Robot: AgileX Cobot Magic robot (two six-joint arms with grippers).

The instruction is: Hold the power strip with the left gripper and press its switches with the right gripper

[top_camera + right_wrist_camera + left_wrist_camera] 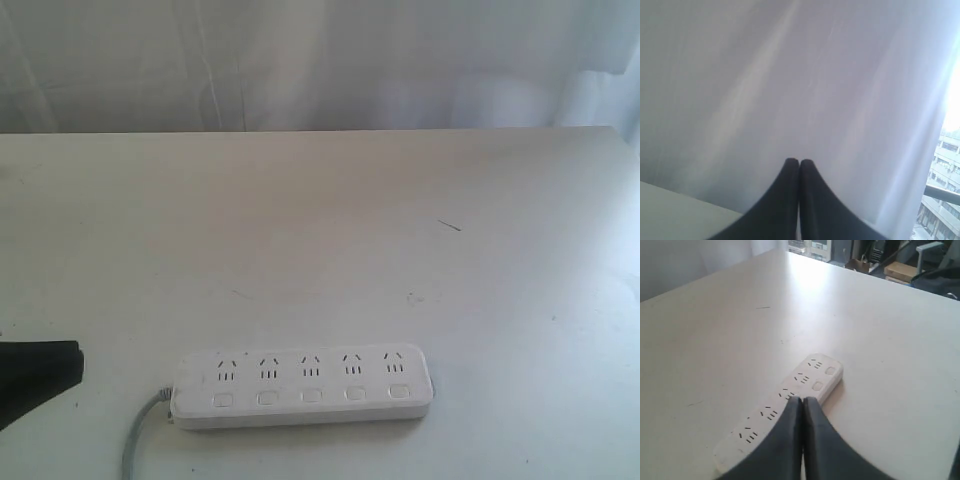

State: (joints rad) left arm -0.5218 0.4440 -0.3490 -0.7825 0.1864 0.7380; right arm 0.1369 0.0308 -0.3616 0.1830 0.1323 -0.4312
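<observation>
The power strip (pixel 305 386) lies flat on the white table near its front edge, its grey cord (pixel 137 440) leaving the left end. Its switches (pixel 312 396) run in a row below the sockets. My left gripper (pixel 55 365) pokes in at the left edge of the exterior view, a short way left of the strip and apart from it. In the left wrist view the left gripper (pixel 802 400) is shut and empty, its tips above the power strip (pixel 790 405). The right gripper (pixel 799 162) is shut and empty, seen against a pale curtain, and is out of the exterior view.
The white table (pixel 320 240) stretches back to a pale curtain (pixel 320 60). Beyond the table's far side in the left wrist view stand boxes and furniture (pixel 900 270). A window with buildings (pixel 945 200) shows beside the curtain in the right wrist view.
</observation>
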